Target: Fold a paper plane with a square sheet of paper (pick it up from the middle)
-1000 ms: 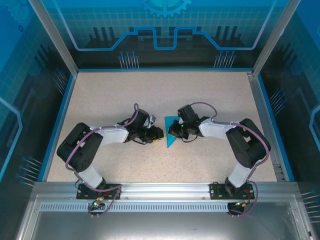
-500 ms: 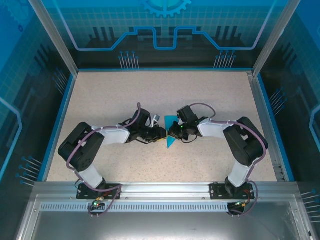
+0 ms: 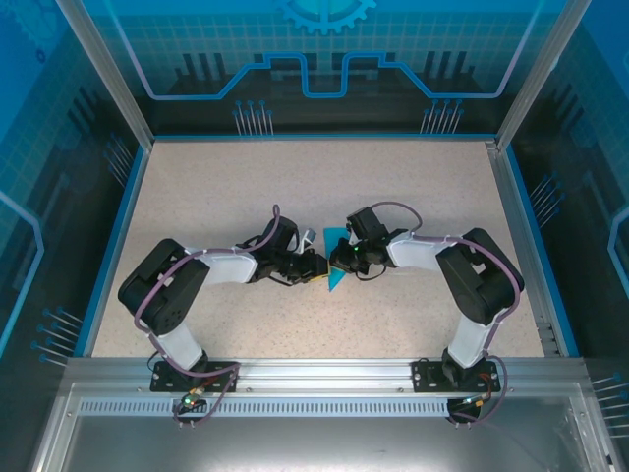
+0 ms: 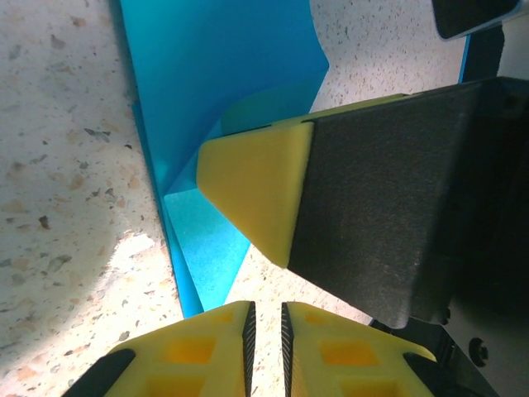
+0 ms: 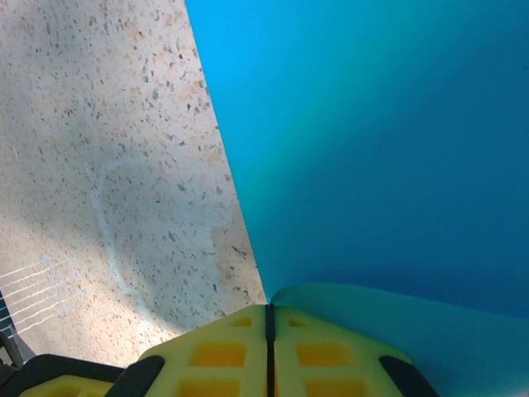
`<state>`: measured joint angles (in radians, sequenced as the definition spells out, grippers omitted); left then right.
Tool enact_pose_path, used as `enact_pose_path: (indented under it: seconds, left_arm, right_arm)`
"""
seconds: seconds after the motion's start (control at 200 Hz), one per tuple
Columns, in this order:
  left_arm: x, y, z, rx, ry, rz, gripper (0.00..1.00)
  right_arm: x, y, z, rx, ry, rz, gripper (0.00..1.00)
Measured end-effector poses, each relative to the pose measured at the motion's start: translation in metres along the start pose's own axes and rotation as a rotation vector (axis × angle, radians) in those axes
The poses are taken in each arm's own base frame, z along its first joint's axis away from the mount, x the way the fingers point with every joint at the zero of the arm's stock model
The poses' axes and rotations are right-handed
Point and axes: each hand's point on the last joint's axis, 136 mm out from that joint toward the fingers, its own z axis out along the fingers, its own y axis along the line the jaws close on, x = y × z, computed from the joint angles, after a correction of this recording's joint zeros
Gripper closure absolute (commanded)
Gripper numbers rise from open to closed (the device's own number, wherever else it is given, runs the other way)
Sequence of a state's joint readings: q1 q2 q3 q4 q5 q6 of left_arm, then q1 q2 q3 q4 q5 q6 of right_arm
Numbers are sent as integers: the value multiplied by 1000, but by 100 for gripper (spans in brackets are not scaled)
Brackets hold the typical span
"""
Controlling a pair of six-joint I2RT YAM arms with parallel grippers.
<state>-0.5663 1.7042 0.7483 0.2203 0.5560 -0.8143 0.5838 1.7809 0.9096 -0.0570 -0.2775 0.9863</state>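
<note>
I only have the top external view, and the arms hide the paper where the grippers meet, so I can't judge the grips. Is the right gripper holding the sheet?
Observer: In its wrist view, the right gripper has its pads pressed to a thin line, and a lifted flap of the square sheet of paper runs into their tips.
Operator: And the left one?
Observer: The left gripper is closed to a narrow slit. Only table shows between the pads, no paper.
Operator: Where is the paper relative to it?
Observer: The sheet's pointed end lies just ahead of the left pads, slightly to one side.
</note>
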Motion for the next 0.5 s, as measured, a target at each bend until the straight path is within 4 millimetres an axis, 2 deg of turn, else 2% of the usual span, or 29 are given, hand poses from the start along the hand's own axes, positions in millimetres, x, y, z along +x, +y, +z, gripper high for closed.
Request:
enact_pose_path:
  seconds: [0.5]
  left_arm:
    - [5,2,5,-6,19,0,84]
  right_arm:
    - [-1,-1,2,0,0,1,93]
